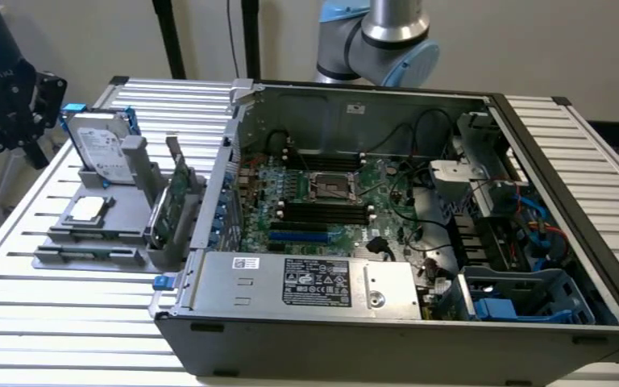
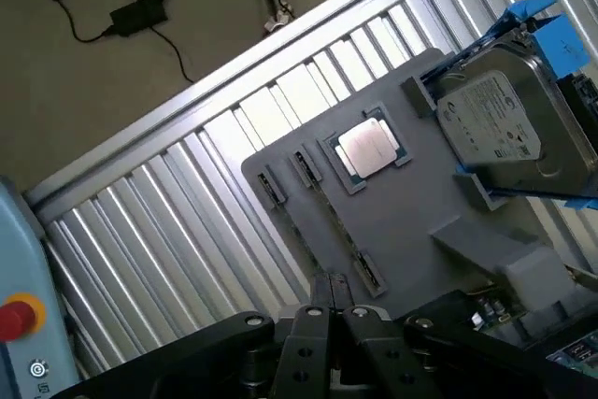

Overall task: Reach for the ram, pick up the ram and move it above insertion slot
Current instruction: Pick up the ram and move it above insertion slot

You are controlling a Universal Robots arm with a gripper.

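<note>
One ribbed aluminium table [image 1: 41, 322] carries everything. Largest on it is the open dark-grey computer case [image 1: 396, 343], with the big green motherboard [image 1: 385, 181] on its floor. The long black insertion slots [image 1: 326, 213] run across the exterior view, left to right.

Just beside the case wall, on the exterior view's left, sits the flat grey plastic fixture [image 1: 84, 260]. It holds a silver hard drive [image 1: 100, 145] in blue brackets, propped upright, and a taller green expansion card [image 1: 187, 181] on edge. The ram [image 1: 164, 219], a thin narrow green board stick, stands on one long edge in the low holders on the side away from the hard drive. Its long axis runs left to right in the exterior view, roughly parallel to the slots.

Room above the ram is open. The low processor chip is on one side and open table on the other. A small square silver processor chip [image 1: 87, 208] lies flat on the fixture.

The black two-finger gripper [image 2: 336, 317] is clenched, tips together, holding no object and not touching the ram.
</note>
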